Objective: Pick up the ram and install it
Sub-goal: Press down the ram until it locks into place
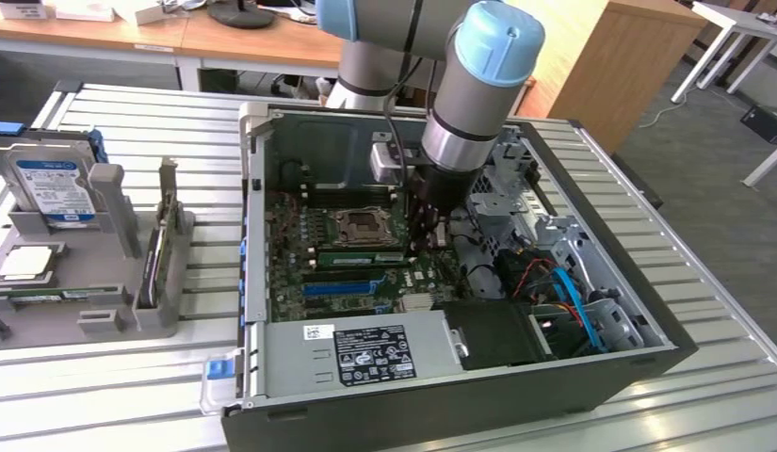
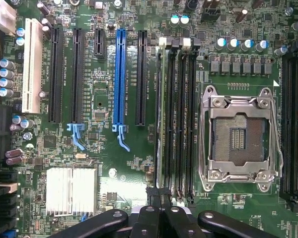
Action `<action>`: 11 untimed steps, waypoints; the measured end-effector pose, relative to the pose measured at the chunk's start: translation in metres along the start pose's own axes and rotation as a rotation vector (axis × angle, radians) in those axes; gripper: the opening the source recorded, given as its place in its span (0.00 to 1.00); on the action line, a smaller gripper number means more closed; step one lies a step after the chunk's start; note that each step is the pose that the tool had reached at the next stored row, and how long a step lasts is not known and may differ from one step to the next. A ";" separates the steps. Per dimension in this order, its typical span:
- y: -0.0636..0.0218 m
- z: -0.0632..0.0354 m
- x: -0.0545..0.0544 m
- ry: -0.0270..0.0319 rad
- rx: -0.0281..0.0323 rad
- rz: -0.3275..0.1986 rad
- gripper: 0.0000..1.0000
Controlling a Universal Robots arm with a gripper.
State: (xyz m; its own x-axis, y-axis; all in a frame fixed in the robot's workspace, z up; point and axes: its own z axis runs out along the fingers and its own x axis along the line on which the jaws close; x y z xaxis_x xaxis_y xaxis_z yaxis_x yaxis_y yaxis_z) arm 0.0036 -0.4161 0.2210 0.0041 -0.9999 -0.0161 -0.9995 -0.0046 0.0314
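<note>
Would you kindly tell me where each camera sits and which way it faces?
Exterior view: off the arm, above and in front, looking down at the open computer case on the slatted table; the arm reaches into the case.
Wrist view: on the wrist, facing straight down at the motherboard; the shut gripper shows.
Shared: the CPU socket and blue slot.

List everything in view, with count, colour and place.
computer case: one, black, open, on the table
table: one, silver, slatted
motherboard: one, green, inside the case
ram: two, green, one in a slot beside the CPU socket, one in the grey holder
CPU socket: one, silver, empty
long slot: one, blue, among black slots
hard drive: one, silver, upright in the grey holder
arm: one, silver and light blue, reaching into the case
claw: one, black, shut, at the memory slots' end
</note>
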 end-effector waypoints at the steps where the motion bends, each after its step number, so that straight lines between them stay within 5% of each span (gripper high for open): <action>1: 0.0000 0.0000 0.000 0.0000 0.0000 0.000 0.11; 11: 0.0004 -0.0134 0.000 0.0000 0.0000 0.000 0.11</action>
State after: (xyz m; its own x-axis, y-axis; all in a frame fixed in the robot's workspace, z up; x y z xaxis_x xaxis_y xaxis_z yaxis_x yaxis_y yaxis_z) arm 0.0036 -0.4161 0.2344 0.0042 -0.9999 -0.0161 -0.9995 -0.0047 0.0314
